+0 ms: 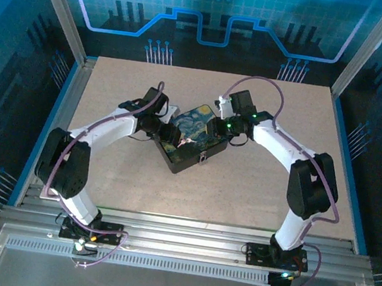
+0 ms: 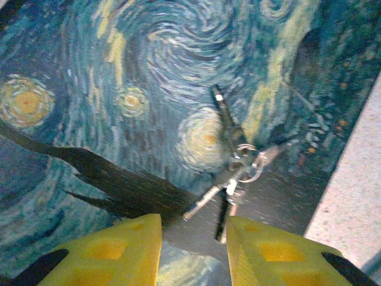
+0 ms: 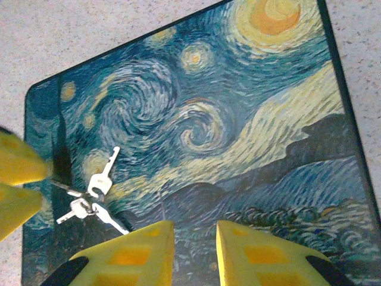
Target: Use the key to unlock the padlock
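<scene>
Left end effector (image 2: pixel 193 250) hovers just beside the key (image 2: pixel 235 167).

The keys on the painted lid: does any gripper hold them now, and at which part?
Nothing is held. The keys lie loose on the painted lid; the left gripper and the right gripper hover open above it, fingers empty.

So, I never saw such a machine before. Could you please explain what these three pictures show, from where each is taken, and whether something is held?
These are two white robot arms bolted at a table edge. The overhead picture looks down on both. The other two come from cameras on each wrist; the yellow shapes are that arm's own fingers.

On the table stands a dark box with a swirly blue painted lid. A small bunch of silvery keys lies on the lid. Both pairs of fingers stand a little apart near the keys, holding nothing.
</scene>
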